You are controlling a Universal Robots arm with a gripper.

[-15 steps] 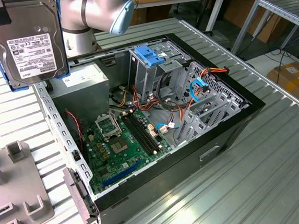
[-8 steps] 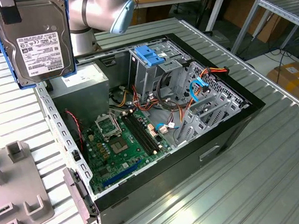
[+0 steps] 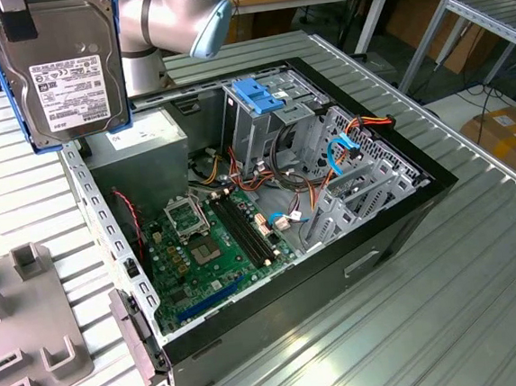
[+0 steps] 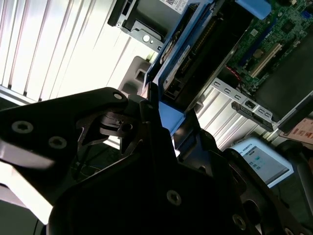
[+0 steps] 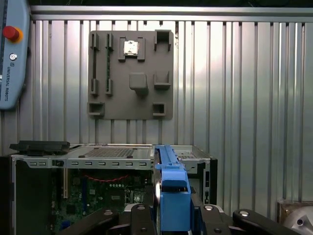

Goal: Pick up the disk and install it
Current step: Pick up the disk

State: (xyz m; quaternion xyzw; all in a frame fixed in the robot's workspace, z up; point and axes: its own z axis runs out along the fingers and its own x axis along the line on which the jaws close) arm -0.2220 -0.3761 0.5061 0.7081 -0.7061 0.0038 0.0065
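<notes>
The hand (image 5: 173, 211) pinched the blue-framed disk (image 3: 66, 70) at the exterior view's upper left, above the open computer case (image 3: 419, 177) on the table (image 3: 484, 300); cables (image 3: 340, 154) crowded beside the blue-capped cage (image 3: 259, 98) inside

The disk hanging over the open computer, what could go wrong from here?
1. The gripper holds the disk by one end, high above the open case. If the grip slips, the disk could drop onto the motherboard.
2. Loose blue and orange cables lie beside the drive cage. They might snag or block the disk on its way in.
</notes>
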